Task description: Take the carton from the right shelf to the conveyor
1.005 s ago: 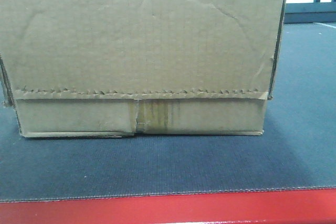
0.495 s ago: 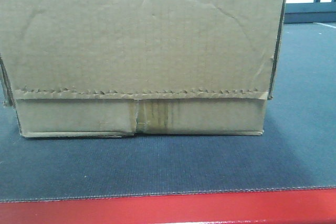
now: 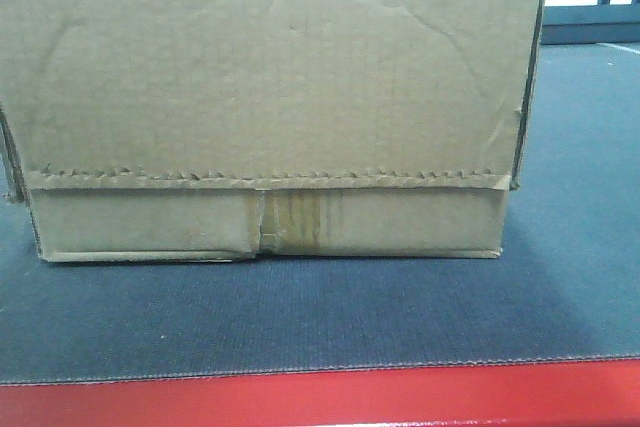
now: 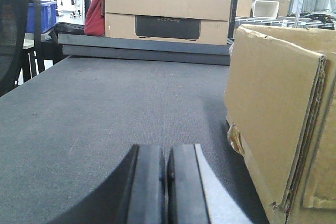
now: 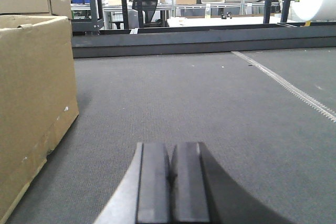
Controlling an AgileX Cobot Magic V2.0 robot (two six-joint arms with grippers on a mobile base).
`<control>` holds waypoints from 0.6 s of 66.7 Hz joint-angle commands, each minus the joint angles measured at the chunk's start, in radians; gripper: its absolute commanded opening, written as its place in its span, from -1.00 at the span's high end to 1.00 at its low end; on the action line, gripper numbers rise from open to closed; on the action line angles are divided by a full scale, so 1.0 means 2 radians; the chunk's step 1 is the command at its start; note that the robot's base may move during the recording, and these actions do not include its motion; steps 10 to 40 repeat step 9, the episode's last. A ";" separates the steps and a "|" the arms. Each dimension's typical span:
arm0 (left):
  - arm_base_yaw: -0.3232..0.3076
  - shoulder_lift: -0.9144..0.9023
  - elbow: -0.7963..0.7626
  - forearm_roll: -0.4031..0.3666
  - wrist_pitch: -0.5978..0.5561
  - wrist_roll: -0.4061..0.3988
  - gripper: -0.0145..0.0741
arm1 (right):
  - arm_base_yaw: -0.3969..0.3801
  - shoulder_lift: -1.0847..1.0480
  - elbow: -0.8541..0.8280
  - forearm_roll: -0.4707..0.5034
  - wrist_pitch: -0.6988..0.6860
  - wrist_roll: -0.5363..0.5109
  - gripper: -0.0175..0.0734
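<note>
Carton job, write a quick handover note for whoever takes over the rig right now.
Left gripper: shut, empty, low over the belt, left of the carton.
Right gripper: shut, empty, on the carton's right.
Carton: resting flat on the conveyor, set back from its red front edge; neither gripper touches it.
Right shelf: not in view.
Done: carton is on the belt.
Left: apparently only clearing the arms away.

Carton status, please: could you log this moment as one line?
carton: resting on conveyor | left gripper: shut, empty, beside carton | right gripper: shut, empty
</note>
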 commanded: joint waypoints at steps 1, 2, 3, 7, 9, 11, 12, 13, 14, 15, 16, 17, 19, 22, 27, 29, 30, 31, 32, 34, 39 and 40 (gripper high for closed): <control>0.002 -0.003 -0.001 -0.003 -0.010 0.002 0.64 | -0.003 -0.002 0.000 -0.004 -0.010 -0.006 0.77; 0.002 -0.003 -0.001 -0.003 -0.010 0.002 0.64 | -0.003 -0.002 0.000 -0.004 -0.010 -0.006 0.77; 0.002 -0.003 -0.001 -0.003 -0.010 0.002 0.64 | -0.003 -0.002 0.000 -0.004 -0.010 -0.006 0.77; 0.002 -0.003 -0.001 -0.003 -0.010 0.002 0.64 | -0.003 -0.002 0.000 -0.004 -0.010 -0.006 0.77; 0.002 -0.003 -0.001 -0.003 -0.010 0.002 0.64 | -0.003 -0.002 0.000 -0.004 -0.010 -0.006 0.77; 0.002 -0.003 -0.001 -0.003 -0.010 0.002 0.64 | -0.003 -0.002 0.000 -0.004 -0.010 -0.006 0.77; 0.002 -0.003 -0.001 -0.003 -0.010 0.002 0.64 | -0.003 -0.002 0.000 -0.004 -0.010 -0.006 0.77; 0.002 -0.003 -0.001 -0.003 -0.010 0.002 0.64 | -0.003 -0.002 0.000 -0.004 -0.010 -0.006 0.77; 0.002 -0.003 -0.001 -0.003 -0.010 0.002 0.64 | -0.003 -0.002 0.000 -0.004 -0.010 -0.006 0.77; 0.002 -0.003 -0.001 -0.003 -0.010 0.002 0.64 | -0.003 -0.002 0.000 -0.004 -0.010 -0.006 0.77; 0.002 -0.003 -0.001 -0.003 -0.010 0.002 0.64 | -0.003 -0.002 0.000 -0.004 -0.010 -0.006 0.77; 0.002 -0.003 -0.001 -0.003 -0.010 0.002 0.64 | -0.003 -0.002 0.000 -0.004 -0.010 -0.006 0.77; 0.002 -0.003 -0.001 -0.003 -0.010 0.002 0.64 | -0.003 -0.002 0.000 -0.004 -0.010 -0.006 0.77; 0.002 -0.003 -0.001 -0.003 -0.010 0.002 0.64 | -0.003 -0.002 0.000 -0.004 -0.010 -0.006 0.77; 0.002 -0.003 -0.001 -0.003 -0.010 0.002 0.64 | -0.003 -0.002 0.000 -0.004 -0.010 -0.006 0.77; 0.002 -0.003 -0.001 -0.003 -0.010 0.002 0.64 | -0.003 -0.002 0.000 -0.004 -0.010 -0.006 0.77; 0.002 -0.003 -0.001 -0.003 -0.010 0.002 0.64 | -0.003 -0.002 0.000 -0.004 -0.010 -0.006 0.77; 0.002 -0.003 -0.001 -0.003 -0.010 0.002 0.64 | -0.003 -0.002 0.000 -0.004 -0.010 -0.006 0.77; 0.002 -0.003 -0.001 -0.003 -0.010 0.002 0.64 | -0.003 -0.002 0.000 -0.004 -0.010 -0.006 0.77; 0.002 -0.003 -0.001 -0.003 -0.010 0.002 0.64 | -0.003 -0.002 0.000 -0.004 -0.010 -0.006 0.77; 0.002 -0.003 -0.001 -0.003 -0.010 0.002 0.64 | -0.003 -0.002 0.000 -0.004 -0.010 -0.006 0.77; 0.002 -0.003 -0.001 -0.003 -0.010 0.002 0.64 | -0.003 -0.002 0.000 -0.004 -0.010 -0.006 0.77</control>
